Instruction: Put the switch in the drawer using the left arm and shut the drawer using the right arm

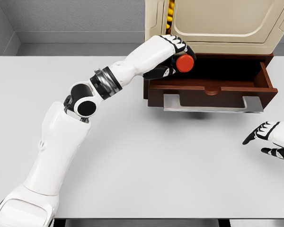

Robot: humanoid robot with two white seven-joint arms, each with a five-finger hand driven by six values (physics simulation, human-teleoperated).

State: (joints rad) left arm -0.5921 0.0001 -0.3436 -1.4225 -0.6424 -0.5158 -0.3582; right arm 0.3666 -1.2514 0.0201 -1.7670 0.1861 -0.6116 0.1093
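Head view: left hand fingers around red switch over open drawer; right hand fingers spread.

A simulated test room rather than a lived-in place: flat, evenly lit render surfaces throughout. A plain grey table fills the near and middle ground, bare grey walls stand far behind it, and a cream cabinet with an open brown drawer sits far right.

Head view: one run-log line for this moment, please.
left hand: holds red switch over open drawer | right hand: idle above table, fingers relaxed | drawer: open, switch not yet released
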